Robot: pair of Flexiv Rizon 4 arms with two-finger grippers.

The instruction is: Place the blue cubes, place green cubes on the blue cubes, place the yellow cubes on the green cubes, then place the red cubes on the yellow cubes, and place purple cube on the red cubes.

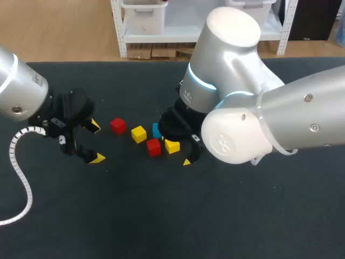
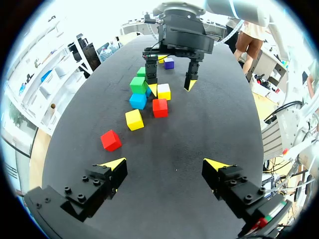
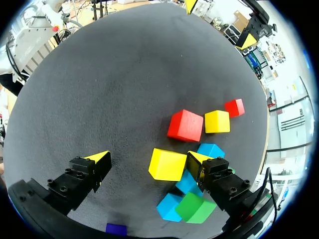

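1. Head view, red count: two. The first red cube (image 1: 118, 125) lies nearest my left gripper (image 1: 96, 142). The second red cube (image 1: 153, 147) sits in the cluster at the middle of the desk (image 1: 135, 216).
2. Yellow count: two. The first yellow cube (image 1: 138, 134) lies between the two reds. The second yellow cube (image 1: 172, 145) is just beside the second red cube.
3. Right wrist view: I count three blue cubes (image 3: 169, 206) bunched together, with a green cube (image 3: 195, 208) touching them. A second green lies partly hidden behind the gripper's finger. One purple cube (image 3: 116, 229) lies apart.
4. Left gripper: fingers spread wide and holding nothing, toward the desk's left edge.
5. Right gripper (image 3: 147, 162): fingers wide apart. The second yellow cube lies between them, against one finger and clear of the other, so it is not gripped.
6. Desk surface: dark grey and matte.
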